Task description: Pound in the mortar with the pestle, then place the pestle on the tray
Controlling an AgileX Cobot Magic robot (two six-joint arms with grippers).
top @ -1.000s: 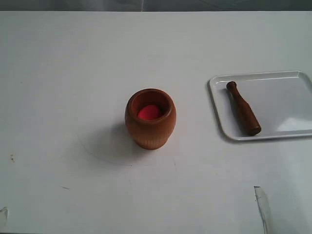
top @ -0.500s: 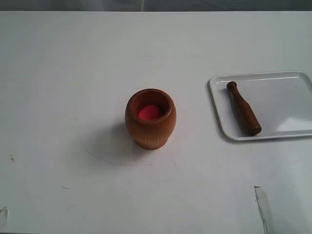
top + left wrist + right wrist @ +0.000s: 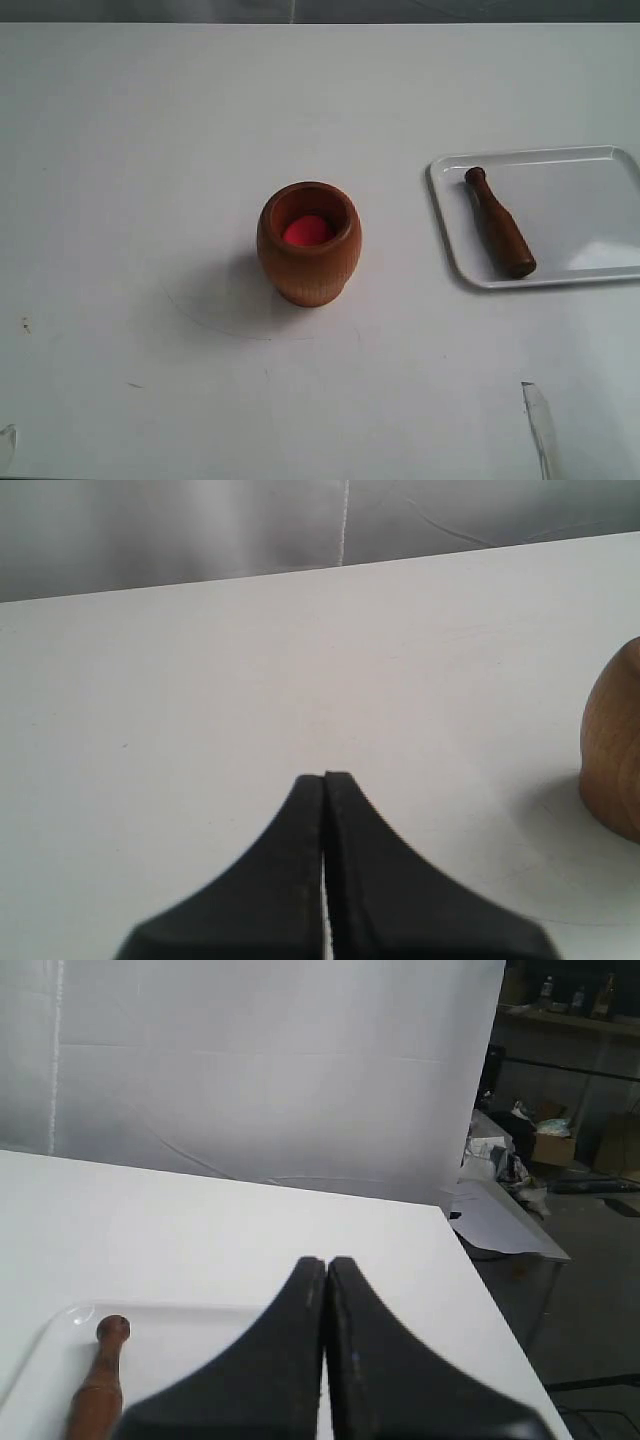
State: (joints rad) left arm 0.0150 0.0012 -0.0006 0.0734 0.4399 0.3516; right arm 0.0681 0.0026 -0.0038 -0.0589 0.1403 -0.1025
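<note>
The light brown mortar [image 3: 308,243] stands upright in the middle of the white table, something red showing inside. Its side also shows in the left wrist view as the mortar [image 3: 612,742]. The dark brown pestle [image 3: 498,222] lies flat on the white tray [image 3: 590,205] at the right, thin handle end farther away. The right wrist view shows the pestle [image 3: 99,1392] lying on the tray [image 3: 190,1345]. My left gripper [image 3: 325,777] is shut on nothing, apart from the mortar. My right gripper [image 3: 326,1260] is shut on nothing, in front of the tray. Neither gripper appears in the exterior view.
A thin pale strip [image 3: 537,420] lies on the table near its front right. Small dark marks [image 3: 25,324] dot the front left. The right wrist view shows the table's edge [image 3: 480,1290] with a cluttered floor and boxes [image 3: 553,1145] beyond.
</note>
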